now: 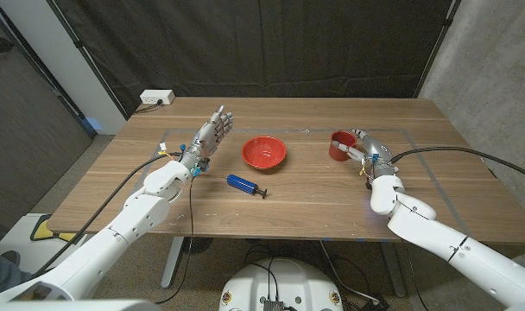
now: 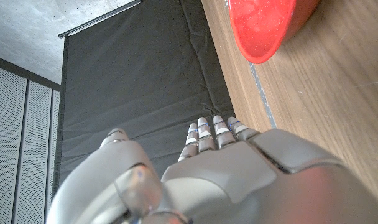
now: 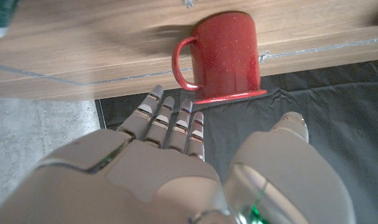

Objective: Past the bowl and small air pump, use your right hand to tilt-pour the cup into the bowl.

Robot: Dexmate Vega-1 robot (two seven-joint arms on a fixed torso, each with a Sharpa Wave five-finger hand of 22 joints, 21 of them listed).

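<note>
left hand: raised over the left part of the wooden table, fingers apart and extended, holding nothing. left wrist view shows its palm side with fingertips straight, nothing between them.
air pump: small blue cylinder with a black end, lying on its side near-left of the bowl, apart from it.
bowl: red, upright, mid-table, between the two hands; rim also visible in left wrist view. contents: can't tell.
cup: red speckled mug, upright on the table right of the bowl, well apart from it. handle visible in right wrist view. contents: can't tell.
right hand: just right of the cup, fingers spread toward it, not closed on it. right wrist view: fingertips just short of the handle, thumb apart on the other side. contact: can't tell.
power strip: white, far-left table corner.
</note>
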